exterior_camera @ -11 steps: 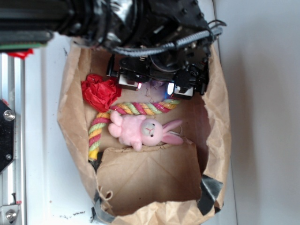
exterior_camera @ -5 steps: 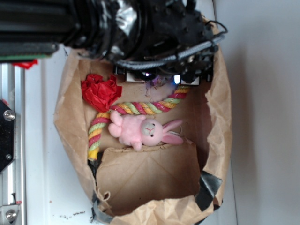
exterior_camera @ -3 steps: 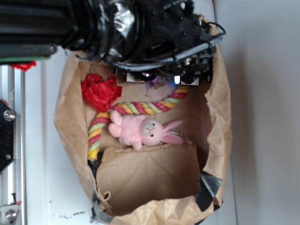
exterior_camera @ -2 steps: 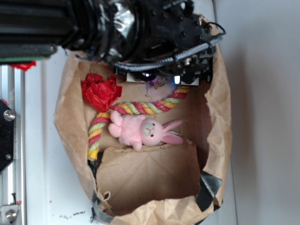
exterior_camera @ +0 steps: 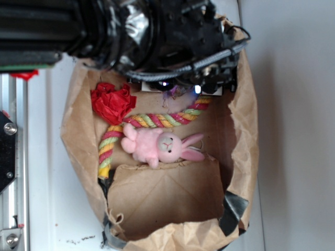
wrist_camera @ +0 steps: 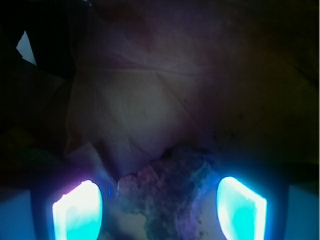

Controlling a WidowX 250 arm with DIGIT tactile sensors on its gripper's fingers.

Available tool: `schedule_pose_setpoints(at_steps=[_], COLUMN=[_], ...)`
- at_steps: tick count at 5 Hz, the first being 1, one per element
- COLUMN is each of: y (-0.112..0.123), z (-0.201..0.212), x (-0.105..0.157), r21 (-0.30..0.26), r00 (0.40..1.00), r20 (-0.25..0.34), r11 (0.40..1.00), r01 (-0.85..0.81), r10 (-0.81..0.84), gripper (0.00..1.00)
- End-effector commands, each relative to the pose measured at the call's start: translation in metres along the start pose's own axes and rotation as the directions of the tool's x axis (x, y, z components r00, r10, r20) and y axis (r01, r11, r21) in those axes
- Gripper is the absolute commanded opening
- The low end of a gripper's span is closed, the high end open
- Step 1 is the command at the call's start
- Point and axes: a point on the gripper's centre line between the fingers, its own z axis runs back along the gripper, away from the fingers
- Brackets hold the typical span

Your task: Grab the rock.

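Two glowing cyan fingers [wrist_camera: 77, 212] stand spread apart at the bottom of the wrist view, with the rock [wrist_camera: 167, 192] between them and a gap showing on each side, so the gripper [wrist_camera: 160, 210] is open around it. In the exterior view the rock [exterior_camera: 175, 93] is only a sliver under the black arm at the top of the brown paper bag [exterior_camera: 246, 130]. Lower in the bag lie a red paper flower [exterior_camera: 111, 102], a braided rope [exterior_camera: 157, 121] and a pink plush bunny [exterior_camera: 159, 146].
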Motion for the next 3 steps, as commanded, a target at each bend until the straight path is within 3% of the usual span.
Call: schedule_pose_setpoints(at_steps=[1,2,3], y=[0.0050,0.0048,0.0049], z=[0.0004,0.0046,0.0063], x=[-0.0035,-0.0014,-0.0002], r21=[-0.035,-0.047,-0.048], r00=[0.997,0.998,0.998], r20=[0.078,0.063,0.060], r11=[0.999,0.999,0.999], r01=[0.003,-0.010,-0.013], r10=[-0.001,0.013,0.016], gripper=[1.00,0.00,0.00])
